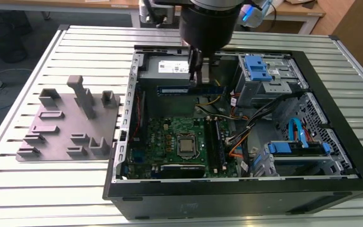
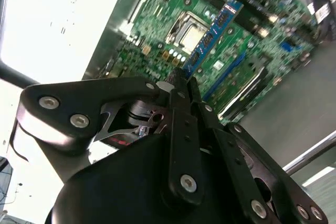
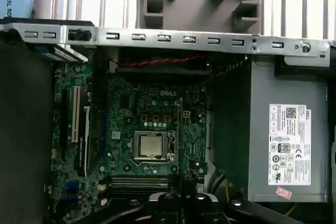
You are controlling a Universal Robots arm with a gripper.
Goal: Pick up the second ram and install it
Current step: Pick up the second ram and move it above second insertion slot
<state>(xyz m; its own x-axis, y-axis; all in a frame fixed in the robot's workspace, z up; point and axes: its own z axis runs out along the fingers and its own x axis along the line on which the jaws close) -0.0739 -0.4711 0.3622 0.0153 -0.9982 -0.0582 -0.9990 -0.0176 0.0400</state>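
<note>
The second ram (image 1: 172, 89) is a long narrow blue-green stick held level above the open computer case, over the back part near the power supply. My gripper (image 1: 198, 81) is shut on it from above. In the second wrist view the ram (image 2: 216, 34) juts out from between the black fingers (image 2: 181, 85) over the motherboard. In the first wrist view it is seen edge-on as a thin dark line (image 3: 179, 129) just right of the CPU socket (image 3: 151, 145). The memory slots (image 1: 218, 142) lie beside the CPU socket (image 1: 186, 145) on the green motherboard (image 1: 162, 132).
The black case (image 1: 232, 194) lies open on a slatted metal table (image 1: 55, 194). A grey fixture plate with upright posts (image 1: 68, 123) stands at the exterior view's left. Inside are the power supply (image 3: 286, 140), a drive cage with blue clips (image 1: 263, 71) and loose cables (image 1: 245, 127).
</note>
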